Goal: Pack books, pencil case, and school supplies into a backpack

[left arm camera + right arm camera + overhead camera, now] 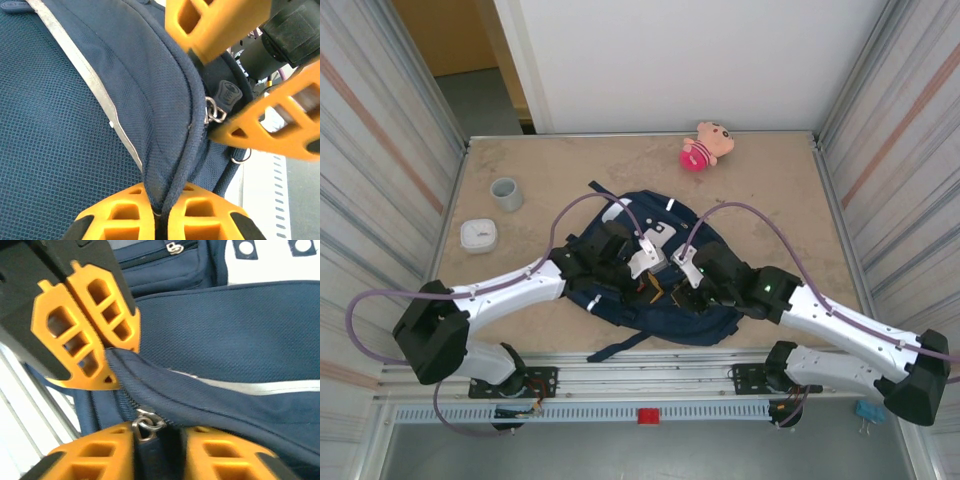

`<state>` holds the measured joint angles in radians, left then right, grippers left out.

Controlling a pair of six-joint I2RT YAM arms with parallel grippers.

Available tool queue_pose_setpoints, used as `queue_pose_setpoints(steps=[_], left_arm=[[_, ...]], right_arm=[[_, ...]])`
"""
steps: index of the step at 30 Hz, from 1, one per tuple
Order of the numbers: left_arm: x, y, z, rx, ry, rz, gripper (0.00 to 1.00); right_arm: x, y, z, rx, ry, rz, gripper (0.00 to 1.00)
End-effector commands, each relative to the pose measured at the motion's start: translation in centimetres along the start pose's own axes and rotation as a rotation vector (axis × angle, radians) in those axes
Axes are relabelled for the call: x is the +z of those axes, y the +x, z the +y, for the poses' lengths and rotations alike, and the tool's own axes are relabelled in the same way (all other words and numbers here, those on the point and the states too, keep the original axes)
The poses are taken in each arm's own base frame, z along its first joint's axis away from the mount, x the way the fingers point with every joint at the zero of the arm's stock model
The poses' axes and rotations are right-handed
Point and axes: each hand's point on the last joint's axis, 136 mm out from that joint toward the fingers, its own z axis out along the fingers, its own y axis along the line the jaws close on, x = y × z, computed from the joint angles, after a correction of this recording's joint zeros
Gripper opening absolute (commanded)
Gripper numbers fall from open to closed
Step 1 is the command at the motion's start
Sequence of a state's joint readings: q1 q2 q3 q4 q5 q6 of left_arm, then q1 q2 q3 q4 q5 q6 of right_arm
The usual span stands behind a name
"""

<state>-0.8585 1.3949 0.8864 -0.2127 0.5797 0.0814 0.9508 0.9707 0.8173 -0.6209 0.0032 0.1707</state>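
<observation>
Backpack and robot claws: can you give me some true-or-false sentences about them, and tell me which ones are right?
1. The left claw is pinching a fold of the backpack. True.
2. The pink plush toy is tucked inside the backpack. False: it lies on the table near the far edge, away from the backpack.
3. The right claw has the zipper pull between its fingers. True.
4. The grey cup is lying on top of the backpack. False: it stands on the table, off to the left of the backpack.
</observation>
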Motion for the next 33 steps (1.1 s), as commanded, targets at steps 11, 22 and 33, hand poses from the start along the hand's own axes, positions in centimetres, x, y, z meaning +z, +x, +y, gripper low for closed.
queue_pose_setpoints(steps=[11, 22, 33], left_arm=[[-3.2, 2.1, 2.9, 0.021, -0.193, 0.091, 0.0], [-5.5, 3.9, 5.8, 0.029, -0.393, 0.197, 0.0], [-9.3, 6.3, 8.4, 0.009, -0.583, 0.292, 0.0]], right_arm=[[-2.6, 0.7, -2.0, 0.207, -0.103, 0.028, 0.0], [-3.7, 0.3, 0.5, 0.413, -0.289, 0.147, 0.0], [-3.6, 1.5, -1.9, 0.508, -0.205, 0.174, 0.0]])
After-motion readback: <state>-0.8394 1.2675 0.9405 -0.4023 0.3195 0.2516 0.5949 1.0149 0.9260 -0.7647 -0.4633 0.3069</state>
